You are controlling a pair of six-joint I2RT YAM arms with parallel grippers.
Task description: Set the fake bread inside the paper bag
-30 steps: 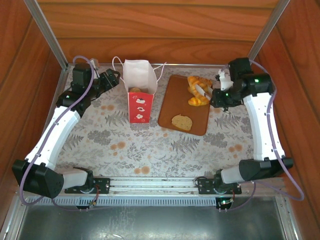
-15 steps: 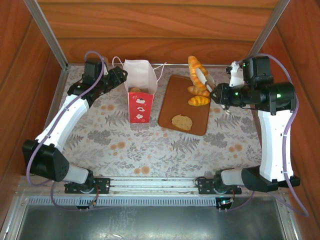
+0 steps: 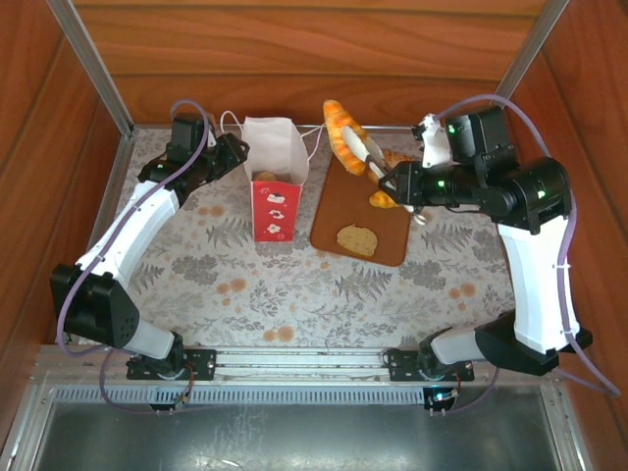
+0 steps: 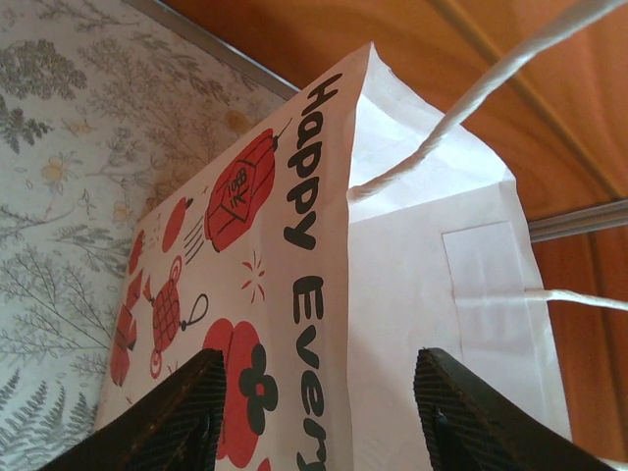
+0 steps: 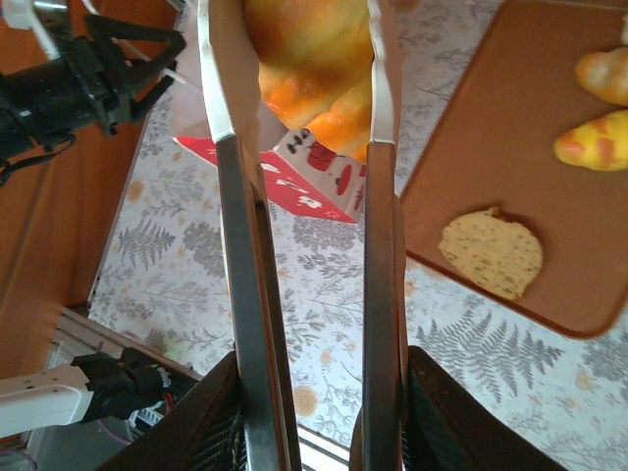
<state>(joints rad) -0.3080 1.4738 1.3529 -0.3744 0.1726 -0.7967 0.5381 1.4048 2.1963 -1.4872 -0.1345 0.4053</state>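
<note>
Carrying step. R fingers (image 5: 201, 422) squeeze tongs (image 5: 378, 245) pinching 1 croissant (image 3: 341, 132), up in air near paper bag (image 3: 273, 186). L fingers (image 4: 167, 417) astride bag, can't tell if gripping. Next: over bag's mouth, let go.

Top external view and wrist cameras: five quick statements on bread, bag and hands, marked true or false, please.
1. The right hand holds metal tongs clamped on a croissant. True.
2. The paper bag lies on its side. False: it stands upright.
3. A flat tan slice lies on the brown board. True.
4. The left hand hovers over the board. False: it is at the bag, one finger either side.
5. The gripped croissant is inside the bag. False: it hangs in the air beside it.
</note>
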